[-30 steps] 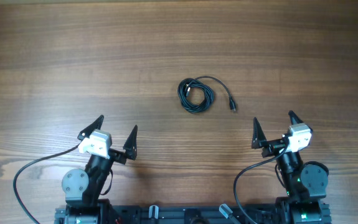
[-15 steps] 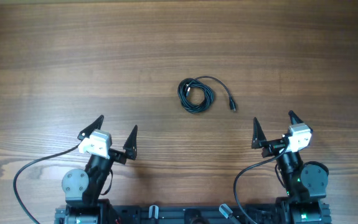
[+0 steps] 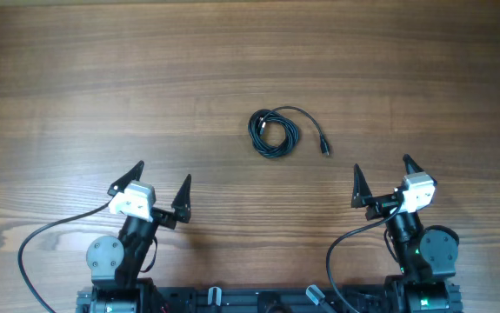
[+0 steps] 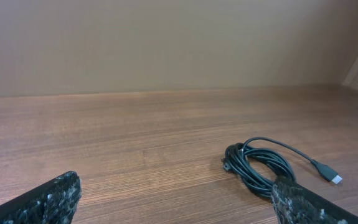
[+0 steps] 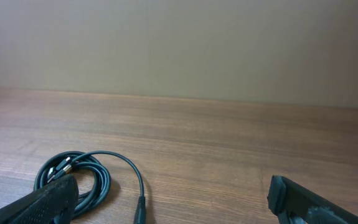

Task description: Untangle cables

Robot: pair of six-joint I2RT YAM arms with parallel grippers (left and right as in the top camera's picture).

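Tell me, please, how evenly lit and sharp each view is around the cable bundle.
Overhead: soft, even light, no glare, the cables crisp. Left wrist: cables sharp, the left gripper soft at the bottom edge. Right wrist: the right gripper dark and blurred, overlapping the cables.

The only obstacle seen on the tabletop (image 3: 102, 78) is the coiled bundle of cables (image 3: 274, 132) at mid-table, with one strand and its plug trailing out to the right of the coil. Bare wood is seen between the bundle and the left tool (image 3: 163, 171) and the right tool (image 3: 382, 163), both held with fingers spread wide, well apart from each other. The loose plug end lies between the right tool and the coil.
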